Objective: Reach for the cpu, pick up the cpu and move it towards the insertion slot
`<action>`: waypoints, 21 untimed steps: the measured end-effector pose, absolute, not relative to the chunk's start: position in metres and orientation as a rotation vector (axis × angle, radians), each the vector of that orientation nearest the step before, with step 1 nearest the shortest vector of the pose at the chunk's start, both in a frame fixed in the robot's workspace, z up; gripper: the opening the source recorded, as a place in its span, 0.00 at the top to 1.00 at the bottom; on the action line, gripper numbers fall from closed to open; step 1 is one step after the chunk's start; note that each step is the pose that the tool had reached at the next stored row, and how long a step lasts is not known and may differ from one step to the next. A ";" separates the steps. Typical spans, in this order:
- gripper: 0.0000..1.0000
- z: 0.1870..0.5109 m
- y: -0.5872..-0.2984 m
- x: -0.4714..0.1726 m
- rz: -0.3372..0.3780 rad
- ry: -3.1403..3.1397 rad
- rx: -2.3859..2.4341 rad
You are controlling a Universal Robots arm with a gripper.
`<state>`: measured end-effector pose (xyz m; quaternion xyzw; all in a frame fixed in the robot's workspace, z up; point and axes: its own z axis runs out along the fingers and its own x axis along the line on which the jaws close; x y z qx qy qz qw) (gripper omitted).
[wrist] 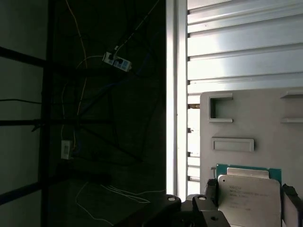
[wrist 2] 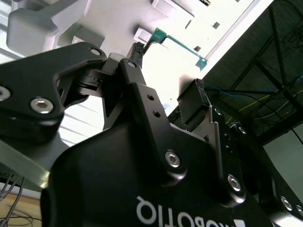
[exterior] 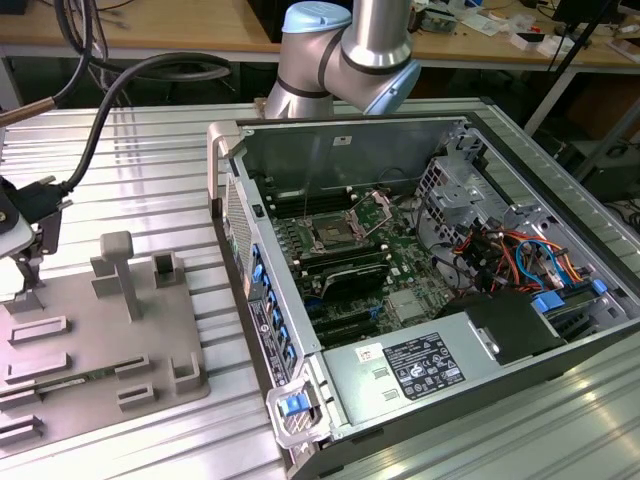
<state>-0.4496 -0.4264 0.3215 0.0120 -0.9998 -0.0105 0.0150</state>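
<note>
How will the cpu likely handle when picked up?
The cpu looks like a flat slab with a metal lid: probably stiff, fairly light. Its shiny top may be slippery. Being flat, it should not roll, but its thin green edge seems fragile.

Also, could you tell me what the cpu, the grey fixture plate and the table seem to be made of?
The cpu: seemingly a metal lid, with a matte silver sheen, on a green board rim. The fixture plate: probably plastic, flat matte grey with moulded pockets. The table: likely aluminium, with pale, bright ribbed slats.
</note>
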 end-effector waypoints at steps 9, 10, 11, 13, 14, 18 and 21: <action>0.45 0.332 -0.426 -0.449 -0.033 -3.111 0.037; 0.45 0.332 -0.426 -0.449 -0.033 -3.111 0.037; 0.45 0.332 -0.426 -0.449 -0.033 -3.111 0.037; 0.45 0.332 -0.426 -0.449 -0.033 -3.111 0.037; 0.45 0.332 -0.426 -0.449 -0.033 -3.111 0.037; 0.45 0.332 -0.426 -0.444 -0.033 -3.111 0.037; 0.45 0.332 -0.426 -0.440 -0.033 -3.111 0.037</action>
